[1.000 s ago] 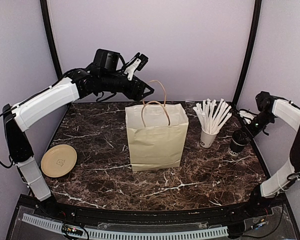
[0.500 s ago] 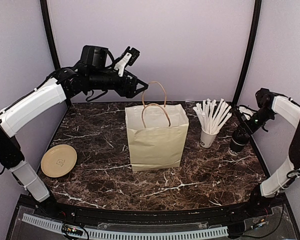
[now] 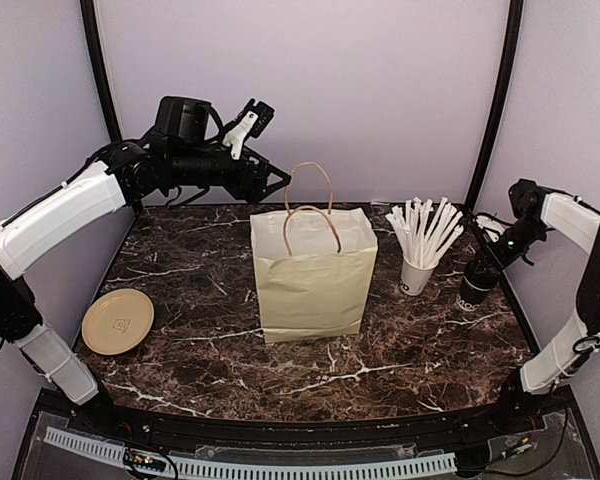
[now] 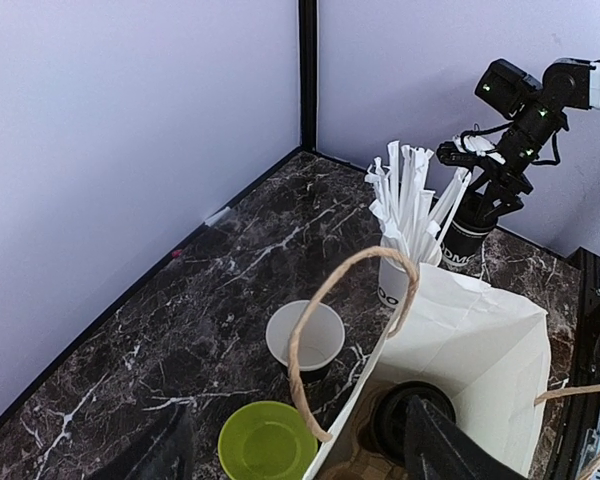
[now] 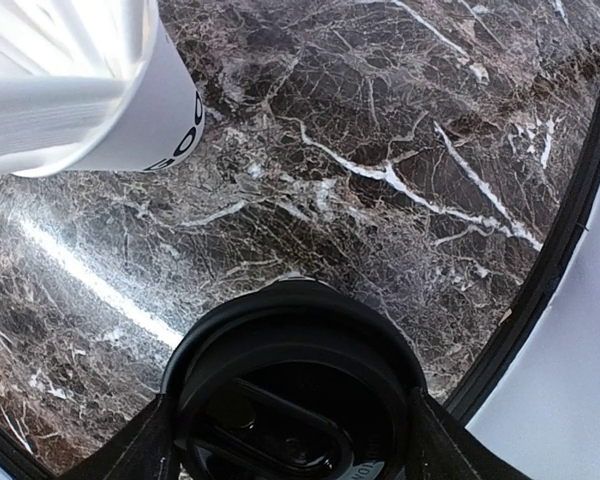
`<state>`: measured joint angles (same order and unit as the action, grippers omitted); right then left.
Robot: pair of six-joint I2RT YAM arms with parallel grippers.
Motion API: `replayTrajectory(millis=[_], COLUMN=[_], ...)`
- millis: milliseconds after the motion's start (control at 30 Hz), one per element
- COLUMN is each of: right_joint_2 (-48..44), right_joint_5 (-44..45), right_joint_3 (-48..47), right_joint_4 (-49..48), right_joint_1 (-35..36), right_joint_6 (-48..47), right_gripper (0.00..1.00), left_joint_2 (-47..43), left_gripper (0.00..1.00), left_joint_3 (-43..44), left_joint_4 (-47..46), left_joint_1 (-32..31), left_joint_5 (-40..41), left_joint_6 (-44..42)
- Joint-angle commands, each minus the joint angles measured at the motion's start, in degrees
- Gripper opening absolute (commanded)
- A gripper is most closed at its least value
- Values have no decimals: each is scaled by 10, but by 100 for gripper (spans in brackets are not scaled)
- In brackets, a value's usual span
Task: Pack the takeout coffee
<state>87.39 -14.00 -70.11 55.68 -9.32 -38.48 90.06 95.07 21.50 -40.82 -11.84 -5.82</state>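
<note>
A lidded black coffee cup (image 3: 473, 288) stands at the table's right edge, and my right gripper (image 3: 481, 267) comes down over it. In the right wrist view the black lid (image 5: 295, 390) fills the gap, with both fingers (image 5: 140, 445) pressed against its sides. My left gripper (image 3: 267, 180) hangs open and holds nothing, high behind the paper bag (image 3: 315, 280). Its view looks down into the bag (image 4: 485, 340), where another lidded cup (image 4: 405, 418) sits. An open black cup with a white inside (image 4: 305, 335) stands on the table behind the bag.
A white cup of straws (image 3: 416, 272) stands just left of the right gripper. A lime-green bowl (image 4: 265, 440) sits behind the bag beside the open cup. A tan plate (image 3: 117, 320) lies at the front left. The bag's handles (image 3: 313, 205) stand upright.
The left arm has drawn back slightly to the left. The right gripper's fingers have closed in onto the lidded cup.
</note>
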Motion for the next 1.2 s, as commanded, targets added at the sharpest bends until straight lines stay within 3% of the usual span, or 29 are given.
replayTrajectory(millis=[0, 300, 600, 767, 1167], right_joint_2=[-21, -117, -219, -202, -67], right_joint_5=[17, -8, -68, -79, -89], right_joint_3=[18, 25, 34, 14, -131], right_joint_4=[0, 59, 121, 123, 175], right_joint_1=[-1, 25, 198, 304, 578], right_joint_6=[2, 4, 19, 24, -8], right_gripper=[67, 62, 62, 62, 62], left_joint_2=[-28, -33, -27, -37, -68], left_gripper=[74, 74, 75, 78, 82], left_joint_3=[-4, 3, 22, 28, 26], left_joint_4=[-3, 5, 34, 54, 80], left_joint_1=[-3, -3, -2, 0, 10], left_joint_5=[6, 22, 81, 121, 196], left_joint_6=[-6, -11, -16, -14, 6])
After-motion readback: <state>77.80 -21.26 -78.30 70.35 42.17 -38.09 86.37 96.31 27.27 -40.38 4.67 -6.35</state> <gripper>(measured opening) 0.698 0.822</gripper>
